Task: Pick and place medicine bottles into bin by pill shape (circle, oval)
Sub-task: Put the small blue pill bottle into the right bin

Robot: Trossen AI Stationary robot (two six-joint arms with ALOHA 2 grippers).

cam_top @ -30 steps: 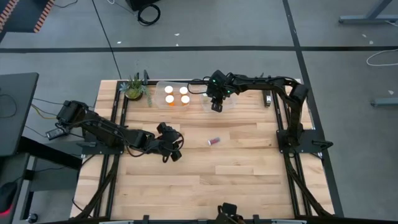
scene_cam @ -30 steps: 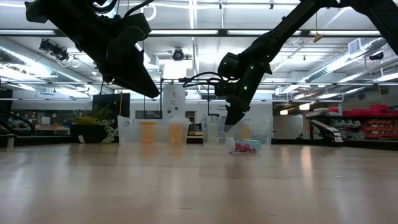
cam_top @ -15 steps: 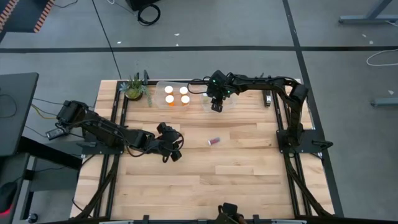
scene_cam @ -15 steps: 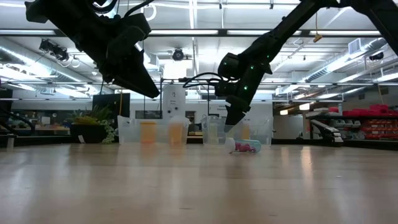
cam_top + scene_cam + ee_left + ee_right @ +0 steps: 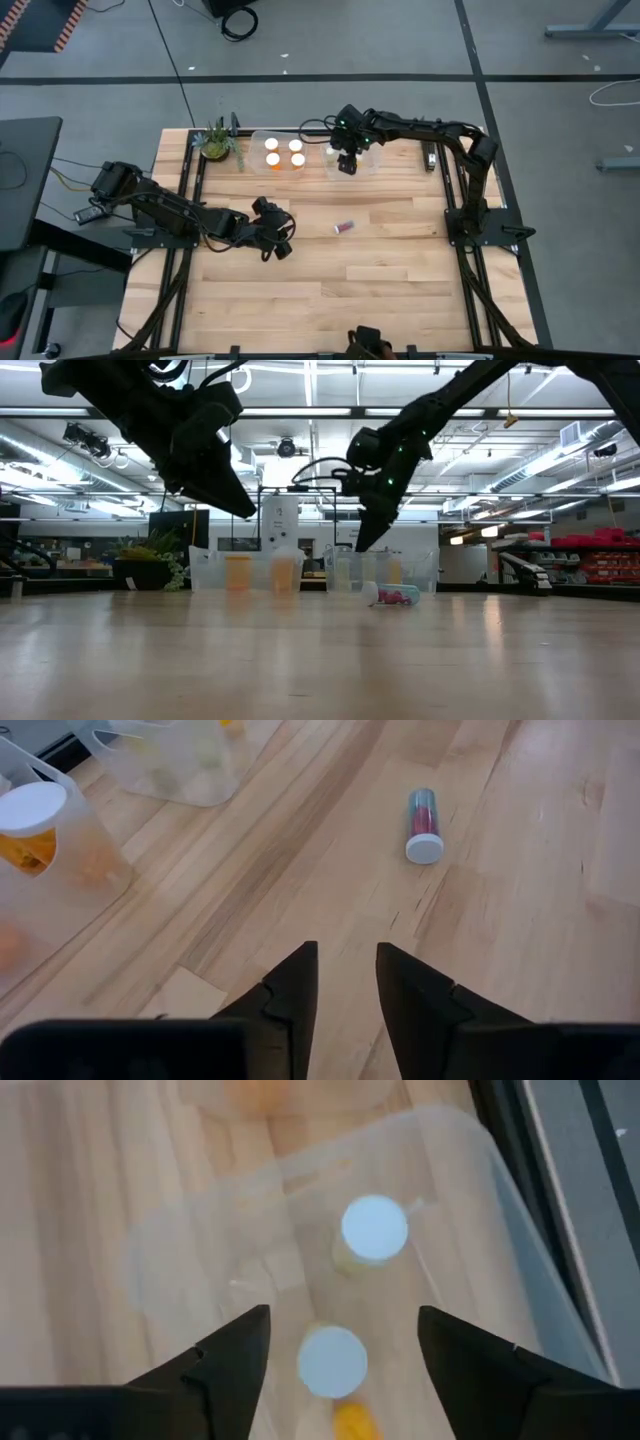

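Medicine bottles sorted into two clear bins, one bottle left lying on the desk.

We see four white-capped orange bottles upright in the left bin, kept apart by pill shape from the bottles under our right gripper, which hangs above the right bin with fingers spread wide and empty, two white caps below it. Our left gripper, jaws narrow and holding nothing, points at the fallen red-pill bottle near mid-desk, likely next.
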